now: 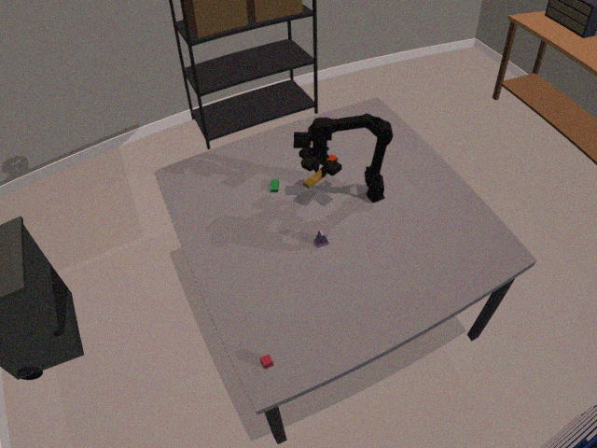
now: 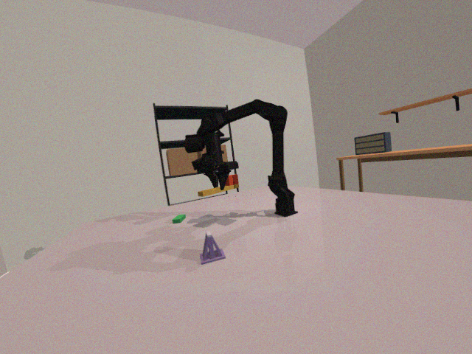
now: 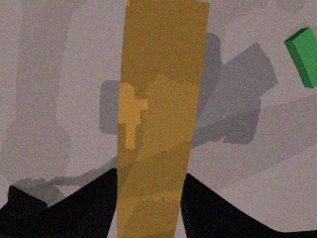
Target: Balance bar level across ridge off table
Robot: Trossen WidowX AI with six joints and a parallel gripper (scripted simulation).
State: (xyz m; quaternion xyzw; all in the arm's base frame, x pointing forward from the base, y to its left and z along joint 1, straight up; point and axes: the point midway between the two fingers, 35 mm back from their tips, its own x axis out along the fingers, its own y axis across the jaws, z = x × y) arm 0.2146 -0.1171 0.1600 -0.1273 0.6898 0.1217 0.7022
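A yellow bar [image 1: 313,179] [image 2: 206,192] [image 3: 160,99] is held in the air above the table [image 1: 385,270] [image 2: 304,285]. An orange-red block [image 1: 332,157] [image 2: 232,179] sits on the bar's far end. My gripper [image 2: 219,188] [image 3: 150,178] is shut on the bar, with one finger on each side of it. The purple ridge [image 1: 320,239] [image 2: 212,251] stands upright on the table, apart from the bar, nearer the exterior camera. Its narrow top is bare. The ridge does not show in the wrist view.
A green block [image 1: 274,185] [image 2: 178,218] [image 3: 304,57] lies on the table beyond the ridge, beside the gripper's shadow. A red block [image 1: 266,360] lies near the table's front left corner. A dark shelf [image 1: 255,108] stands behind the table.
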